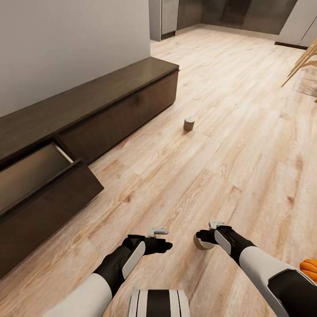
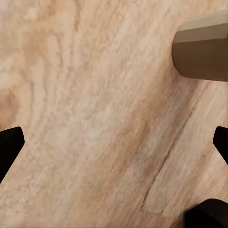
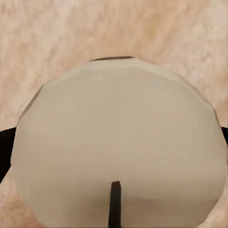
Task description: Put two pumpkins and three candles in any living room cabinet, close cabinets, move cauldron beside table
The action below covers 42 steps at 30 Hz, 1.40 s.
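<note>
The right end effector [image 1: 206, 237] is sitting low over the floor [image 1: 211, 132] with a candle [image 1: 201, 242] right at its tips; in the right wrist view that candle's [image 3: 118, 147] pale top and wick are crowding the lens, with dark finger edges showing at either side of it, so the fingers are standing spread around the candle, though whether they are already pressing on it I cannot tell. The candle is standing upright, its axis pointing straight up at the wrist, so it is lying directly below and between the right fingers, and the right arm is plainly the nearer one. The left end effector [image 1: 165, 244] is hovering just beside it, spread wide and carrying nothing, with its finger [image 2: 9, 147] tips at the edges of the left wrist view and the same candle [image 2: 202, 47] off to one side there. Farther out, a second candle [image 1: 189, 124] is standing alone on the floor near the far end of the cabinet [image 1: 110, 101]. The cabinet's near drawer [image 1: 31, 176] is standing pulled out, forward and to the robot's left. A pumpkin [image 1: 309, 268] is peeking in at the robot's right, close to the right forearm.
</note>
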Available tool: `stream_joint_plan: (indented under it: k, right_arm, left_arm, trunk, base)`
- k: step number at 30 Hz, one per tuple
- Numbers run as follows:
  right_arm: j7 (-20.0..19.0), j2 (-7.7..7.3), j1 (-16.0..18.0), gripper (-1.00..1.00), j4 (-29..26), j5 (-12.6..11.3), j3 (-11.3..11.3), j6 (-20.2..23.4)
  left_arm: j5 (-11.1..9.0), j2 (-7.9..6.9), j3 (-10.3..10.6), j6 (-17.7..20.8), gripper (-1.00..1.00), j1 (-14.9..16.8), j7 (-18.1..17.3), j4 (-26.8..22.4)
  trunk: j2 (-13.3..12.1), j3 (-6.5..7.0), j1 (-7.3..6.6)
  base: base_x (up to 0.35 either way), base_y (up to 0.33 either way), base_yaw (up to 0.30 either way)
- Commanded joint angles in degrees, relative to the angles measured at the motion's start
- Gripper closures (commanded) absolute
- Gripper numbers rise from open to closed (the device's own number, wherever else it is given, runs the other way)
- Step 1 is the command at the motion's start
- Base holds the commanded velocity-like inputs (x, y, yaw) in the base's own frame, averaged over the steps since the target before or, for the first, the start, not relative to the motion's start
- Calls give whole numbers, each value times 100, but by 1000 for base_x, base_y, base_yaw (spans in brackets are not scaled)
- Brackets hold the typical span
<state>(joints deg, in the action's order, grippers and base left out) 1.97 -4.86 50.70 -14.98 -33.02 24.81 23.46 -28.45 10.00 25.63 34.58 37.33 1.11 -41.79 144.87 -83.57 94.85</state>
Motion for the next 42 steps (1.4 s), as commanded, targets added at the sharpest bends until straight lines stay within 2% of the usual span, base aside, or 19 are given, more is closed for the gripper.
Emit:
stream_joint_plan:
  k: [1,8,12,13,29,42]
  right_arm:
    - [22,-6,1,-100,-14,-43,41,27]
    - [37,-6,1,-100,-14,-41,43,31]
    - [243,-6,1,-100,-14,-43,56,29]
    - [278,-6,1,100,-15,-45,57,28]
    - [321,-8,1,100,-22,-47,59,27]
    - [371,-14,1,100,-24,-55,52,18]
  left_arm:
    - [-20,0,3,22,-100,2,12,-4]
    - [-20,0,3,22,-100,2,12,-4]
    - [-20,0,3,22,-100,2,12,-4]
    - [-20,0,3,22,-100,2,12,-4]
    - [-20,0,3,22,-100,2,12,-4]
    - [-17,0,-5,26,-100,2,11,-4]
  trunk:
    - [1,-4,-1]
    - [1,-4,-1]
    - [1,-4,-1]
    - [1,-4,-1]
    - [1,-4,-1]
    - [-16,284,-35]
  base:
    - [0,0,0]
    - [0,0,0]
    - [0,0,0]
    - [0,0,0]
    - [0,0,0]
    - [0,0,0]
